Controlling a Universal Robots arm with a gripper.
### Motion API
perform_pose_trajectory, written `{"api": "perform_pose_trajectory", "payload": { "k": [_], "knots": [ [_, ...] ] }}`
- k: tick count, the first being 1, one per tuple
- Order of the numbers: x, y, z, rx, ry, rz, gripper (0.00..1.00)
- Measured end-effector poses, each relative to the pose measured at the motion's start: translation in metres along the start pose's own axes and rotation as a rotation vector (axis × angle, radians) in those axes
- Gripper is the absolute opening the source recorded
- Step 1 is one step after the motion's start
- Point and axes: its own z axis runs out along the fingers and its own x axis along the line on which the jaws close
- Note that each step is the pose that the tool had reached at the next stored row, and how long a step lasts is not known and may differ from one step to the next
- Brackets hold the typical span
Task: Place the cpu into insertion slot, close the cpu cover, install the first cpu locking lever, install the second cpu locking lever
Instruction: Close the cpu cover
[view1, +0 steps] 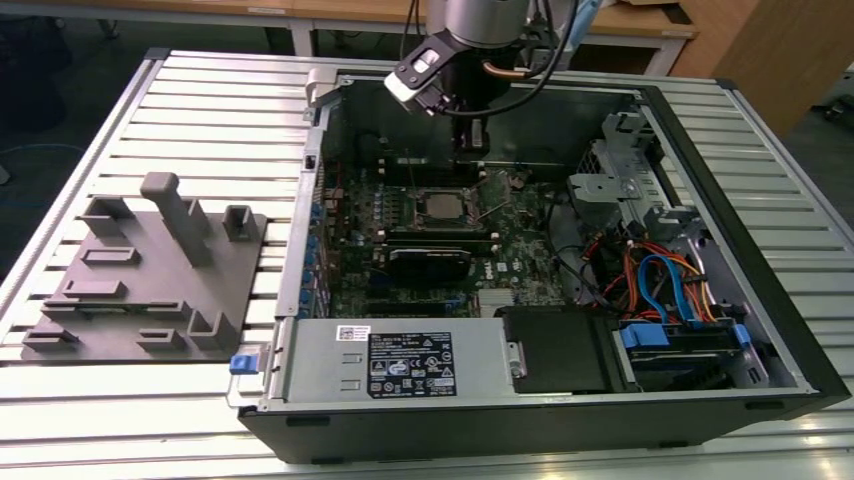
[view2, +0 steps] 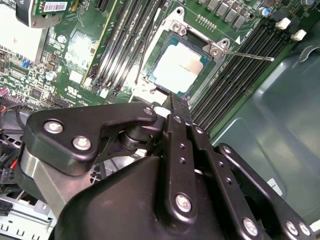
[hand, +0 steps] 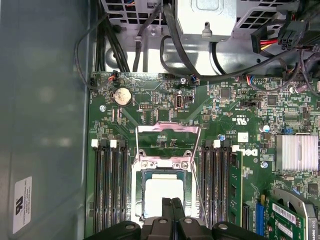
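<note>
Close by black pincer (hand: 172, 204), flat silvery cpu (hand: 162, 191)

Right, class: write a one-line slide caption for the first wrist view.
Shut tool poised over the cpu, which sits in the insertion slot on the green motherboard.

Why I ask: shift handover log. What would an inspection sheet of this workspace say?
Surface: slatted metal table carrying an open computer case.
Job's things: cpu seated in the insertion slot; cpu cover looks raised open; a thin locking lever stands unlatched.
Clutter: grey fixture block beside the case, on the exterior view's left.
Grippers: gripper shut, nothing seen in it, tips close by the cpu.
Cables: black cables by the board's edge; coloured wires inside the case.
Surroundings: wooden furniture beyond the table.
</note>
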Motion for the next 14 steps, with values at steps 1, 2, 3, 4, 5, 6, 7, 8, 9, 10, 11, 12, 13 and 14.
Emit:
{"api": "perform_pose_trajectory", "payload": {
  "k": [1, 2, 3, 4, 5, 6, 7, 8, 9, 10, 11, 12, 13, 14],
  "knots": [
    [0.0000, 0.0003, 0.0000, 0.0000, 0.0000, 0.000, 0.10],
    [0.0000, 0.0007, 0.0000, 0.0000, 0.0000, 0.000, 0.10],
    [0.0000, 0.0012, 0.0000, 0.0000, 0.0000, 0.000, 0.10],
    [0.0000, 0.0016, 0.0000, 0.0000, 0.0000, 0.000, 0.10],
    [0.0000, 0.0019, 0.0001, -0.0001, 0.0001, 0.000, 0.10],
    [0.0000, 0.0023, 0.0000, 0.0000, 0.0000, 0.000, 0.10],
    [0.0000, 0.0027, 0.0000, 0.0000, 0.0000, 0.000, 0.10],
    [0.0000, 0.0030, 0.0001, 0.0000, 0.0000, 0.000, 0.10],
    [0.0001, 0.0034, 0.0001, 0.0000, 0.0000, 0.000, 0.10],
    [0.0001, 0.0039, 0.0001, 0.0000, 0.0000, 0.000, 0.10],
    [0.0000, 0.0044, 0.0001, 0.0000, 0.0000, 0.000, 0.10],
    [0.0001, 0.0048, 0.0001, 0.0000, 0.0000, 0.000, 0.10],
    [0.0001, 0.0053, 0.0001, 0.0000, 0.0000, 0.000, 0.10],
    [0.0001, 0.0057, 0.0001, 0.0000, 0.0000, 0.000, 0.10]
  ]
}}
